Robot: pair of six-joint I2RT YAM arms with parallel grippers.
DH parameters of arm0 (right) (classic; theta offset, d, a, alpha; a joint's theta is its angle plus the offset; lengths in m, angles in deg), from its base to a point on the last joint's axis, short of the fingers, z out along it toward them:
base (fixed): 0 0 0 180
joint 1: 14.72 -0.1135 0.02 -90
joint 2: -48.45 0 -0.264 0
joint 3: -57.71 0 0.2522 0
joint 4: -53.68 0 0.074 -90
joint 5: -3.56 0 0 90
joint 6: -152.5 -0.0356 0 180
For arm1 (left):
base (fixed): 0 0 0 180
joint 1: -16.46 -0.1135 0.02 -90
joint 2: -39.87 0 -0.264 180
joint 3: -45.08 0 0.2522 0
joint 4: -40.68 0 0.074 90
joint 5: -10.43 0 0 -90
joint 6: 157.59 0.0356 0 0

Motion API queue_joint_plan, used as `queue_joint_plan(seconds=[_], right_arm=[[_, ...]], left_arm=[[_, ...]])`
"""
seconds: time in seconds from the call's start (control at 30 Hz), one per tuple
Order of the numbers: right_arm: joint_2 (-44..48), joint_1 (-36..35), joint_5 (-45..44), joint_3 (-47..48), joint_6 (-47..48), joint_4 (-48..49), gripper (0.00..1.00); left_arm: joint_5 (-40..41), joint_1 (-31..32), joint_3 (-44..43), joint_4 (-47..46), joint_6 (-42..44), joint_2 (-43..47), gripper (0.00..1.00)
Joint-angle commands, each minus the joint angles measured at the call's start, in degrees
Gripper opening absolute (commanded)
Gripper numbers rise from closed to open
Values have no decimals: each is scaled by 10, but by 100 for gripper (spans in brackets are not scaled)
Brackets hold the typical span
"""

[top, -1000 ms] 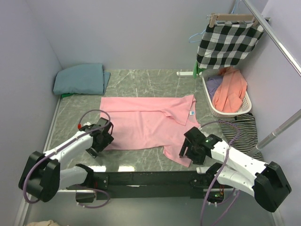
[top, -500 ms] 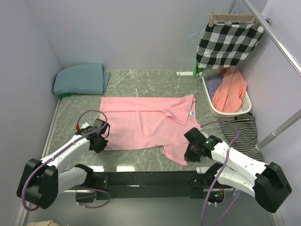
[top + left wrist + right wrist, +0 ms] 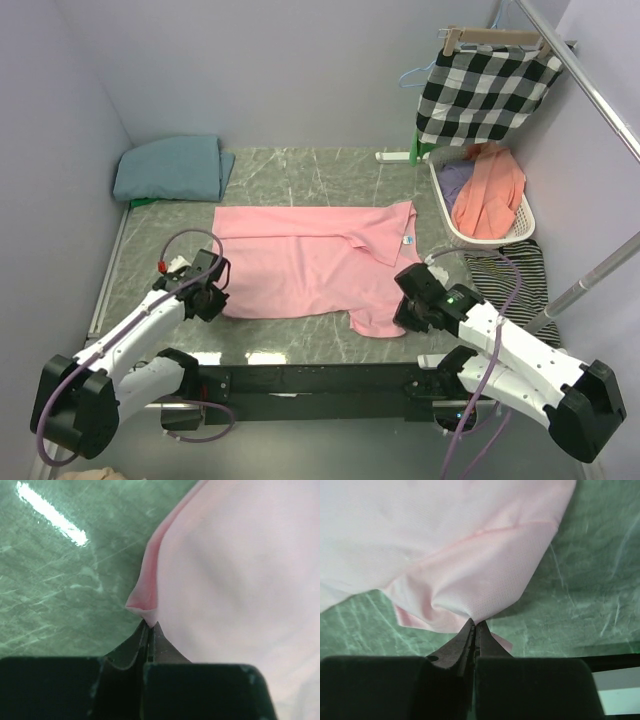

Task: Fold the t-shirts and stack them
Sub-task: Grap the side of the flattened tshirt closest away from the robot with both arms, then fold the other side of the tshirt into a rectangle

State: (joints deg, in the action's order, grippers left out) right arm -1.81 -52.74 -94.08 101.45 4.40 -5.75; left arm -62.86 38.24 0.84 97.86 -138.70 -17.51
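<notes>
A light pink t-shirt [image 3: 310, 260] lies spread flat across the middle of the green marble table [image 3: 290, 175]. My left gripper [image 3: 219, 303] is shut on its near left corner; the left wrist view shows the pink cloth [image 3: 225, 570] pinched into a peak at the fingertips [image 3: 150, 625]. My right gripper [image 3: 403, 318] is shut on the near right sleeve, where the fabric [image 3: 485, 575] bunches up from the closed tips [image 3: 475, 622]. A dusty teal t-shirt [image 3: 172, 168] sits folded in the far left corner.
A white basket [image 3: 520, 222] with orange and purple clothes stands at the right wall. A black-and-white checked cloth [image 3: 485, 90] hangs from a hanger above it. A striped garment [image 3: 520, 280] lies beside the right arm. A metal rail [image 3: 590, 80] runs along the right.
Both grippers have closed on the pink shirt's near edge. The right one has pulled the sleeve corner inward and slightly up; the left one has moved onto the near left corner.
</notes>
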Motion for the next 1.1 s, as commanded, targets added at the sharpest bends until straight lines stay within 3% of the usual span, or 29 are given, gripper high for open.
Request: queue_joint_plan(seconds=[0.0, 0.37, 0.53, 1.07], right_arm=[[-11, -1, -65, 55, 32, -8, 0], [-82, 67, -105, 148, 126, 16, 0], [-107, 139, -84, 173, 182, 44, 0], [-265, 215, -47, 261, 270, 117, 0]], left_arm=[[28, -1, -61, 30, 11, 16, 1], [68, -2, -116, 50, 26, -33, 1], [73, -9, -128, 33, 38, -60, 1], [107, -45, -230, -34, 103, -225, 4]])
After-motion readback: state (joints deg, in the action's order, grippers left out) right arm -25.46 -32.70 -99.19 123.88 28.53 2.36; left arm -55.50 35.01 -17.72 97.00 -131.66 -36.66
